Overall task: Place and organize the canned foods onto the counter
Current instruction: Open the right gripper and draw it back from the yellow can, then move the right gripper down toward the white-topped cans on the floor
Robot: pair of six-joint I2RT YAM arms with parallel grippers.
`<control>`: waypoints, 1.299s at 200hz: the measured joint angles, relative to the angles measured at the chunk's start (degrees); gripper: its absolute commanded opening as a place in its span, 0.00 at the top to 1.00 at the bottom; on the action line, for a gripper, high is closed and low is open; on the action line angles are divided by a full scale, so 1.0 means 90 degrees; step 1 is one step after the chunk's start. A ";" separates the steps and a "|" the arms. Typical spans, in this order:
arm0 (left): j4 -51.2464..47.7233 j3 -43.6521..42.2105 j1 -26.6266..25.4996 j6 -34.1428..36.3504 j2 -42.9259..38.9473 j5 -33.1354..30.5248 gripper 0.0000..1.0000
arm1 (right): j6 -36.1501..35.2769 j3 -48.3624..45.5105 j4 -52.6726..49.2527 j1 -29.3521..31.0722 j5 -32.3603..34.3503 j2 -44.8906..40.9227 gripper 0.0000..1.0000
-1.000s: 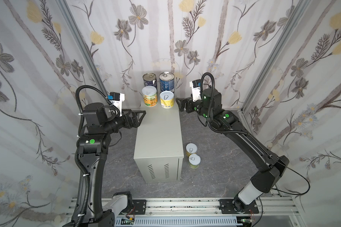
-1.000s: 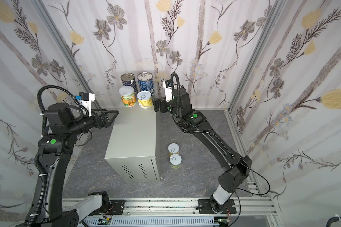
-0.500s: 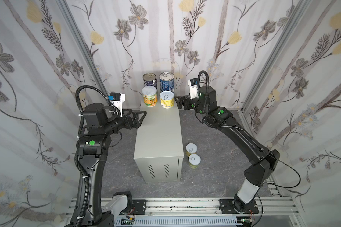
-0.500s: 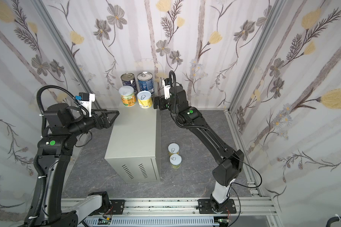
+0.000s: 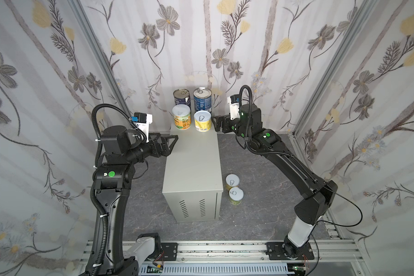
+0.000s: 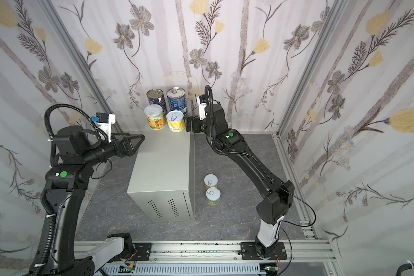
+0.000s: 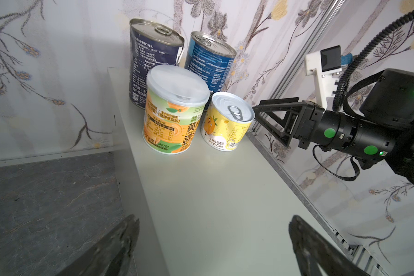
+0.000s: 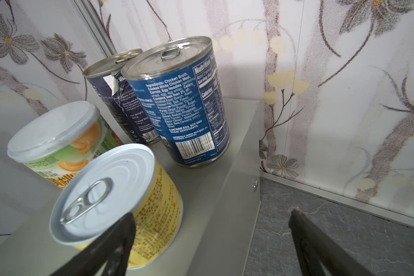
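Note:
On the grey counter [image 5: 191, 162] [image 6: 163, 165], at its far end, stand two blue-labelled cans [image 5: 181, 98] [image 5: 202, 100], an orange-green can [image 5: 181, 117] and a yellow can [image 5: 202, 121] [image 8: 120, 198]. Two more cans [image 5: 232, 181] [image 5: 236, 196] sit on the dark floor to the right of the counter. My right gripper [image 5: 214, 123] [image 8: 212, 215] is open just right of the yellow can, with one finger beside the can and the counter's edge between its jaws. My left gripper [image 5: 173, 144] [image 7: 214, 221] hangs open and empty over the counter's left edge.
Flowered walls close in on three sides, and the back wall is right behind the blue cans. Dark marbled floor [image 5: 261, 167] surrounds the counter. An aluminium rail [image 5: 213, 251] runs along the front. The counter's near half [image 7: 213, 191] is bare.
My right gripper has edged left, closer to the yellow can, and its arm has shifted slightly. The left arm has hardly moved. No can has changed place.

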 measured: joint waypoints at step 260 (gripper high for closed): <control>-0.0114 -0.0002 -0.0182 -0.0039 -0.0046 -0.1450 0.00 | 0.0427 -0.5396 0.0104 0.0007 0.1100 -0.4090 0.00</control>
